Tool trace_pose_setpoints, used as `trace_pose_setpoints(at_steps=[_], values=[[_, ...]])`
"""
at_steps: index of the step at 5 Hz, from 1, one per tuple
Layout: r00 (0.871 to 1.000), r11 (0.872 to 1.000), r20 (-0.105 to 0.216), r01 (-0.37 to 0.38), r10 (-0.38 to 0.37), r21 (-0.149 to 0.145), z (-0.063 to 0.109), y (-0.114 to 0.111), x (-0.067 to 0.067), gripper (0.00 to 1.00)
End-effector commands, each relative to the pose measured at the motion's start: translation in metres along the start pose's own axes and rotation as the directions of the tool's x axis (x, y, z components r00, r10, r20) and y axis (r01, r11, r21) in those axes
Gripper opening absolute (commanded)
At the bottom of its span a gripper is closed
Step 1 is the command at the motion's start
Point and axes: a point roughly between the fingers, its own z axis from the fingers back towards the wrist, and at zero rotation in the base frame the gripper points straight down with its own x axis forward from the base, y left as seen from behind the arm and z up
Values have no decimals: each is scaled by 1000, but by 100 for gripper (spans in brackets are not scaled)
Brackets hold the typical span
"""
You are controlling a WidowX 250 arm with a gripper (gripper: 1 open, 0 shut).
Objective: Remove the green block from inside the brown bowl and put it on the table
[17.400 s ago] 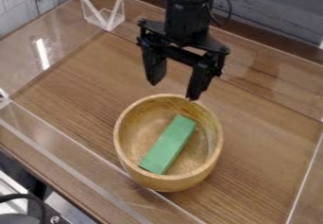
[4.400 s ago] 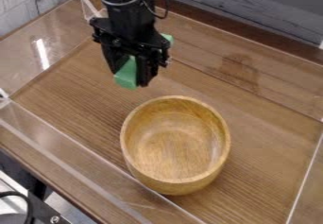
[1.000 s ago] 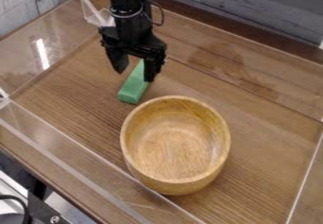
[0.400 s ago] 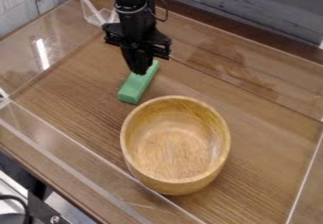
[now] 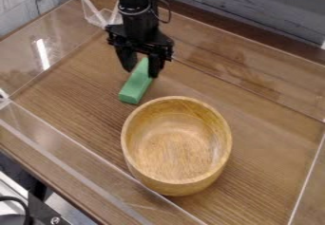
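The green block (image 5: 132,86) lies flat on the table (image 5: 70,101), just beyond the far-left rim of the brown bowl (image 5: 178,144). The bowl stands upright and holds nothing. My gripper (image 5: 143,65) points straight down over the block's far end. It is open, one black finger on each side of that end. The block rests on the wood by its own weight.
Low clear acrylic walls (image 5: 38,48) edge the tabletop on the left, front and right. A small clear acrylic piece (image 5: 89,12) stands at the back left behind the arm. Bare wood stretches right of the arm and left of the bowl.
Within the last second the fingers pinched in above the block's far end and have spread apart again. Before that, the block was carried out of the bowl and set down on the table.
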Motion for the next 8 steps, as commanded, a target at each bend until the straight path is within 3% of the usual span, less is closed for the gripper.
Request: trace_pose_setpoints(at_steps=[1,2,8], values=[[998,1000,58,16,-16,11,12,-2,16,0],[998,1000,59,17,-18,12,10,-2,19,100],[998,1000,63,17,-16,-14,10,-18,37,100]])
